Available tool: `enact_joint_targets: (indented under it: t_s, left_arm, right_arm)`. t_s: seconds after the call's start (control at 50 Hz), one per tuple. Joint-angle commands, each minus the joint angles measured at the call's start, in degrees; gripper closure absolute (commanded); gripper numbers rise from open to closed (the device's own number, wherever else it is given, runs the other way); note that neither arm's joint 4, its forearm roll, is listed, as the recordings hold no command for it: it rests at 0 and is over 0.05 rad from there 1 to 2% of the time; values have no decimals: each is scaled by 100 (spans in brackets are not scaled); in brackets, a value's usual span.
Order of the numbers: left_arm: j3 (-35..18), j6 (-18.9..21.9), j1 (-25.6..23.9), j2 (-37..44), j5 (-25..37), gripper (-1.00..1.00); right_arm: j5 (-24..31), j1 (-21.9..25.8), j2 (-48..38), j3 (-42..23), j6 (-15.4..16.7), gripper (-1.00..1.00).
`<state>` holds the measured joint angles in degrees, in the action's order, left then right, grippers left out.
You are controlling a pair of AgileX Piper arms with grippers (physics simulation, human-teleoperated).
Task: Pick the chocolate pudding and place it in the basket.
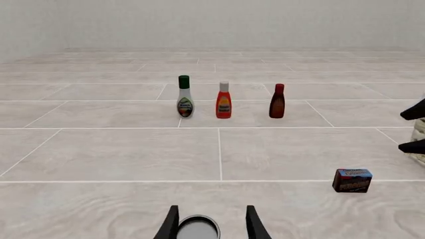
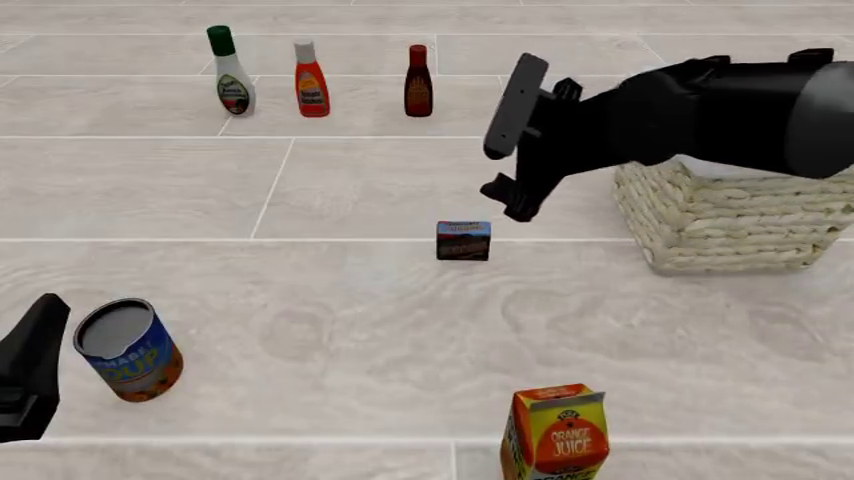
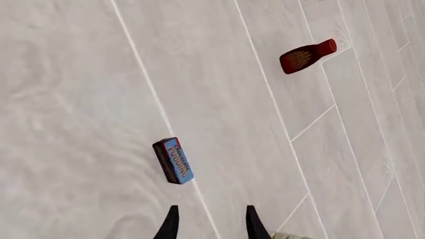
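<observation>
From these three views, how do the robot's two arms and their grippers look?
Both are black. The right arm is a thick, rounded, matte black tube with a grey end at the picture's edge, carrying a flat black plate on its wrist. The right gripper has two slim, tapered black fingers, and the left gripper looks the same. No cables or markings are visible. In the front view the left one is only a black shape.

Surface: I see pale tiled table (image 2: 334,190).
On it: 3 bottles (image 2: 311,78), can (image 2: 127,350), chocolate pudding (image 2: 463,240), orange juice carton (image 2: 555,433), basket (image 2: 727,225).
</observation>
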<state>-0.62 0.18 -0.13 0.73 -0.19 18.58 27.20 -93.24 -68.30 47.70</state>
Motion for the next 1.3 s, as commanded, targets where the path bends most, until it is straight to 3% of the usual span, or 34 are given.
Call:
enact_joint_targets:
  t_s: [0.02, 0.28, 0.48, 0.84, 1.3]
  left_arm:
    - [15, 2, 7, -40, 23, -100]
    - [15, 1, 5, -39, 22, -100]
    - [15, 1, 6, -40, 22, -100]
    - [15, 0, 7, -40, 22, -100]
    - [15, 1, 5, -40, 22, -100]
  right_arm:
    - [342, 116, -336, -297, 395, -100]
    - [535, 93, -854, -796, 532, -100]
    - [528, -19, -1197, -957, 860, -100]
    - [499, -45, -1842, -1280, 1157, -100]
    - [509, -45, -2432, -1650, 1115, -100]
